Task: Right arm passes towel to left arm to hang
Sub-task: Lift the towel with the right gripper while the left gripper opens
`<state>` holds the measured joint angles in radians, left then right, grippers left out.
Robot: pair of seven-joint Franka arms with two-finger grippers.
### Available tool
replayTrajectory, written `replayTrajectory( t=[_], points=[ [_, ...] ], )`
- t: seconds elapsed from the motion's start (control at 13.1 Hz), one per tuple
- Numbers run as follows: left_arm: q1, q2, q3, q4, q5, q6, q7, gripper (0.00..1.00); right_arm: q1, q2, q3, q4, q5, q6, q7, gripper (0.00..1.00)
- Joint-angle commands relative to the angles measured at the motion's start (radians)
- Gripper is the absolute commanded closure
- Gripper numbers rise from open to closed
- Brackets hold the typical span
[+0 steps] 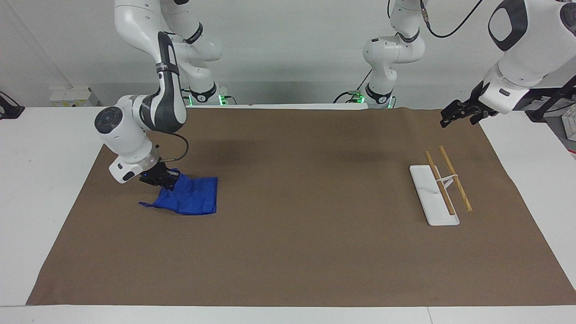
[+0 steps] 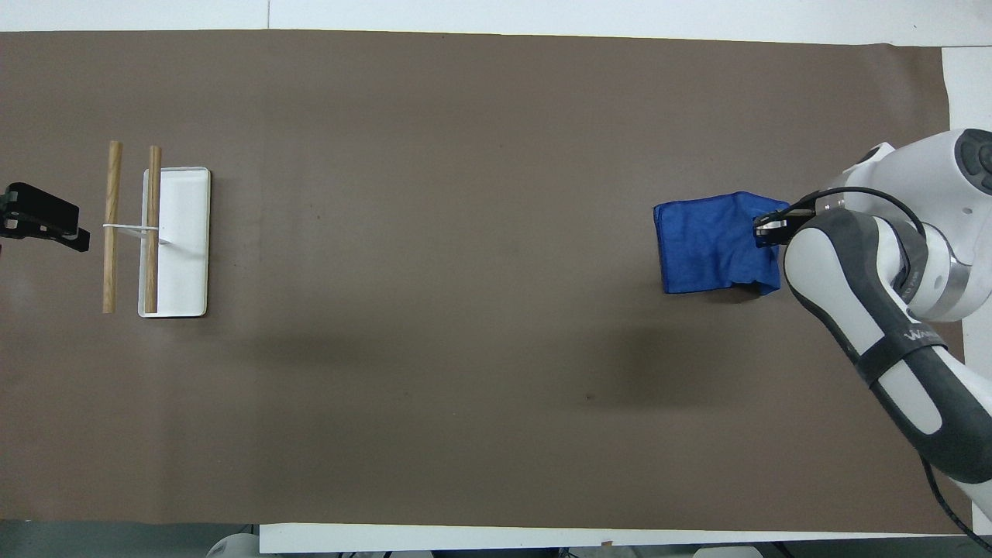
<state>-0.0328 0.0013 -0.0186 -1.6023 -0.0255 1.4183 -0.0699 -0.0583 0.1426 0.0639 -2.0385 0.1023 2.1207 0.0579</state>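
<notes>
- Facing view: right hand [image 1: 165, 177] is pinching the small bright blue terry towel [image 1: 194, 200], its lower part resting on the table [image 1: 288, 252] at the right arm's end.
- Left hand [image 1: 455, 112] is hovering near the wooden-rod rack [image 1: 443, 186]; grip unclear.

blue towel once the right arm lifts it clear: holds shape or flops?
Likely flops: the towel already bunches and folds where the right claw pinches one edge, the rest draping onto the mat. Probably light. Its trailing corner may drag or swing.
</notes>
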Motion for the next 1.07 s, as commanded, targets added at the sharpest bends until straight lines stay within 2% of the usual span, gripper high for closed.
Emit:
replayTrajectory(
  t=[0.0,0.15,0.31,0.38,0.54,0.69,0.84,0.92,0.99],
  points=[
    [0.001,-0.017,0.005,-0.021,0.013,0.007,-0.001,0.00,0.023,-0.012,0.078,0.087,0.013,-0.125,0.246,1.00],
    [0.007,-0.020,0.005,-0.021,0.013,-0.002,-0.016,0.00,0.047,-0.011,0.147,0.150,0.013,-0.172,0.447,1.00],
    [0.007,-0.027,0.003,-0.047,-0.011,0.014,-0.135,0.00,0.102,-0.003,0.195,0.190,0.013,-0.173,0.658,1.00],
    [0.014,-0.041,0.008,-0.079,-0.112,0.048,-0.259,0.00,0.139,0.005,0.209,0.210,0.013,-0.162,0.772,1.00],
    [0.027,-0.096,0.006,-0.198,-0.236,0.152,-0.553,0.00,0.208,0.028,0.234,0.274,0.020,-0.159,0.961,1.00],
    [0.014,-0.159,0.006,-0.334,-0.350,0.288,-0.701,0.00,0.257,0.037,0.246,0.329,0.132,-0.154,1.077,1.00],
    [-0.022,-0.217,-0.006,-0.466,-0.373,0.403,-0.798,0.00,0.293,0.037,0.247,0.337,0.265,-0.063,1.114,1.00],
    [-0.035,-0.222,-0.006,-0.504,-0.385,0.460,-0.903,0.00,0.320,0.047,0.249,0.340,0.317,-0.012,1.155,1.00],
    [-0.029,-0.221,-0.006,-0.528,-0.466,0.497,-1.009,0.00,0.340,0.061,0.270,0.346,0.354,0.066,1.207,1.00]
  ],
)
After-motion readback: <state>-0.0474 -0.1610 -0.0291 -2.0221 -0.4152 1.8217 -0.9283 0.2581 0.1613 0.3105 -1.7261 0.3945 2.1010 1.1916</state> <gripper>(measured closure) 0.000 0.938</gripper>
